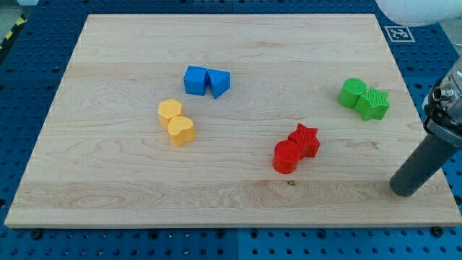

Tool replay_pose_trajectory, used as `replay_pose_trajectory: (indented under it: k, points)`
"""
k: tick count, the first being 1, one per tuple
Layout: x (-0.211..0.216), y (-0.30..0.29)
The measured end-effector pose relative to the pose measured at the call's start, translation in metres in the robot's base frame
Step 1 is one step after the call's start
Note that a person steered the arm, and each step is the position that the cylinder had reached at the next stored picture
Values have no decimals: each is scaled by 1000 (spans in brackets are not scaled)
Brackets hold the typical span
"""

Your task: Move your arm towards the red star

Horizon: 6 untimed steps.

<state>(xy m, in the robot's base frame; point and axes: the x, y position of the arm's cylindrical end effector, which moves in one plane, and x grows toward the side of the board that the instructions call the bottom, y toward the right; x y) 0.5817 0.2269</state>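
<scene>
The red star lies right of the board's middle, touching a red cylinder at its lower left. My tip rests on the board near the view's lower right corner. It is well to the right of and below the red star, apart from every block.
A blue cube and a blue triangular block touch at upper middle. Two yellow blocks sit left of centre. A green cylinder and a green star sit at right. The wooden board has its right edge near my tip.
</scene>
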Motion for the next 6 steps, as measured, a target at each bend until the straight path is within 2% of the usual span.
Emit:
replay_pose_trajectory:
  k: [1,3,6]
  points:
    - [-8,-1]
    - [-52,-47]
    - [-80,-93]
